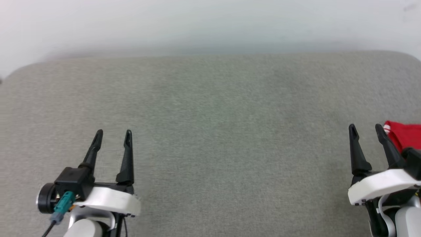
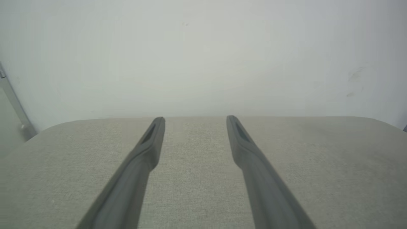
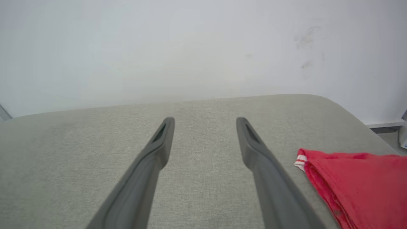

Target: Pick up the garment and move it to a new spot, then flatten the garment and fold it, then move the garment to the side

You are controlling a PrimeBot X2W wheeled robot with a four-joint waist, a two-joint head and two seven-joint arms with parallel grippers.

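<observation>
The garment is red cloth with a bit of red-and-white striped trim at its corner, lying folded at the right edge of the grey padded surface; the right wrist view shows the garment at its lower right. My right gripper hovers just left of it, open, nothing between its fingers, also seen as the right gripper over bare fabric. My left gripper stands open at the lower left over the surface, far from the cloth; in its own view the left gripper holds nothing.
The grey padded surface has rounded far corners and ends at a pale wall. A metal bar leans at the left past the surface's edge. Floor shows beyond the right corner.
</observation>
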